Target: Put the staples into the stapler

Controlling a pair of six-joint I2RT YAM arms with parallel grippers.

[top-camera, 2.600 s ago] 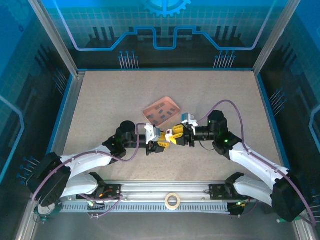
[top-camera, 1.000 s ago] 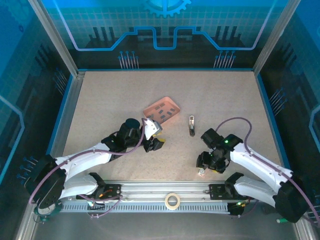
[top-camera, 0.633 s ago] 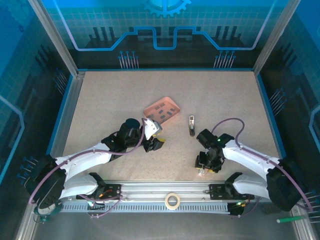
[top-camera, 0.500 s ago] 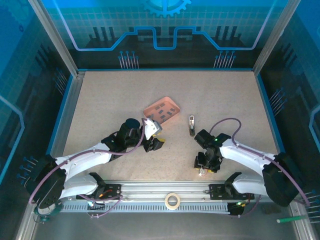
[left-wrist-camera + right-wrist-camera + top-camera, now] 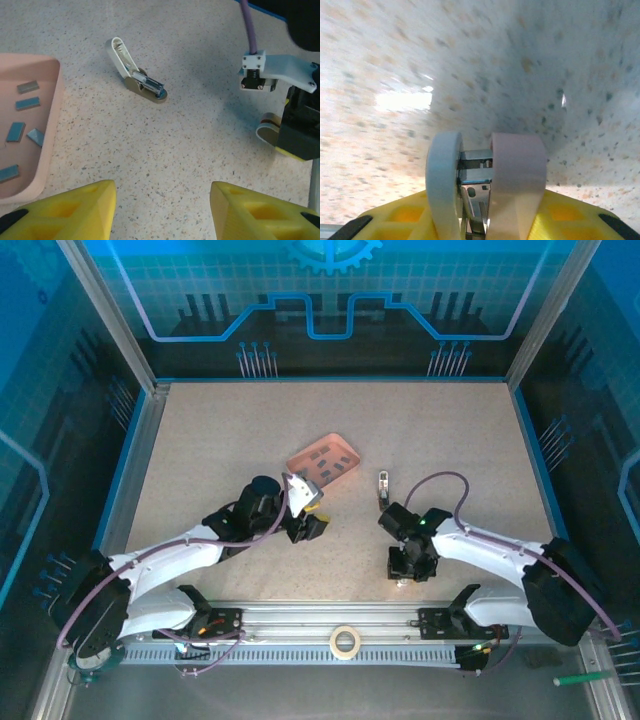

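1. Staples (image 5: 27,103): dark grey metal strips lying in shallow salmon-pink tray (image 5: 52,115), left edge.
2. White mini stapler (image 5: 137,80): hinged open on speckled desk (image 5: 200,75), upper centre.
3. Left gripper (image 5: 161,192): jaws released, empty.
4. Right gripper (image 5: 476,150): jaws narrowly parted; cannot tell whether grasping.

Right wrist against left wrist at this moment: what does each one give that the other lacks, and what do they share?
Right wrist: a close look at the right gripper's pads, narrowly apart, with something metallic between or behind them that cannot be identified. Left wrist: the pink tray holding staples, the stapler lying opened, and the left gripper open and empty. Shared: the speckled table and the right gripper.
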